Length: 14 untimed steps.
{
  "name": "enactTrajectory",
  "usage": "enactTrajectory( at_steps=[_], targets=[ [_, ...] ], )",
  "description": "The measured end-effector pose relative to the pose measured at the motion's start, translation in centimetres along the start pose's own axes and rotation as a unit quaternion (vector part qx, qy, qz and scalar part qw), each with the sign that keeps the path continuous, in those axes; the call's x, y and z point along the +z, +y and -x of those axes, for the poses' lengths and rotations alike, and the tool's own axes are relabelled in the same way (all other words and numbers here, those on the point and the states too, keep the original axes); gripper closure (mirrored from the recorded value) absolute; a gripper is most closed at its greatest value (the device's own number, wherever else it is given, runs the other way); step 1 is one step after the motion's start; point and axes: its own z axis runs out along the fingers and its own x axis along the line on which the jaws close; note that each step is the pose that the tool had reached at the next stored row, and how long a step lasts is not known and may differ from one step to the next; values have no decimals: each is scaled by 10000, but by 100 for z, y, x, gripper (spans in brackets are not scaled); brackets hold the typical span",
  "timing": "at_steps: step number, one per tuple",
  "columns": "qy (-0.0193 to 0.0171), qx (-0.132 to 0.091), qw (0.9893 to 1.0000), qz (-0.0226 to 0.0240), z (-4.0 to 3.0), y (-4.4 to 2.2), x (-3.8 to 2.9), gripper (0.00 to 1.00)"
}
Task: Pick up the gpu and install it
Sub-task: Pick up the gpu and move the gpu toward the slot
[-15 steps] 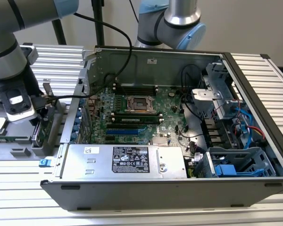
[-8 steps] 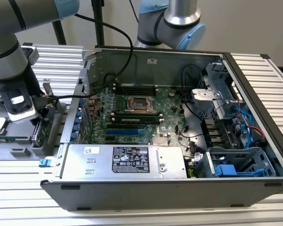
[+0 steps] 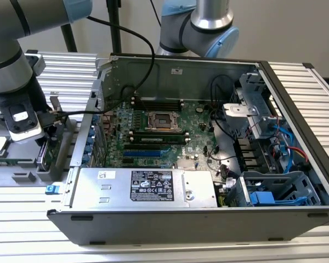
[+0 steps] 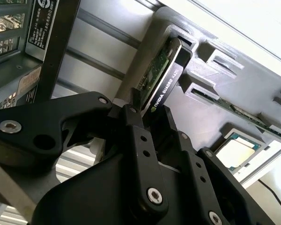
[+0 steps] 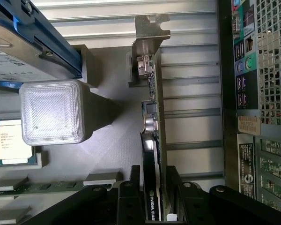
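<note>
Your open black claw point(image 5: 153, 182) straddles the flat green-and-black gpu card point(image 5: 154, 123) on edge — long axis straight out from the fingertips, silver end bracket point(image 5: 147, 44) farthest.

Bright, even light, seemingly from overhead; the white block point(image 5: 51, 111) casts a soft shadow on the grey tray point(image 5: 112, 154) (first wrist view); the black gripper point(image 4: 149, 108) reads dark; the pale surface point(image 4: 253, 18) beyond glares white.

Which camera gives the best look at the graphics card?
The first wrist view: the gpu stands edge-on in the holder, bracket included. The second wrist view shows one end; the exterior view, a sliver beside the case.
</note>
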Motion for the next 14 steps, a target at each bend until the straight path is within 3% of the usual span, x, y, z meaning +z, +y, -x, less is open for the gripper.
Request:
enactTrajectory(
  at_steps=[7, 8, 14],
  targets=[
    [0, 0, 10000, 0, 0, 0, 1, 0],
    [1, 0, 10000, 0, 0, 0, 1, 100],
    [0, 0, 10000, 0, 0, 0, 2, 100]
  ],
)
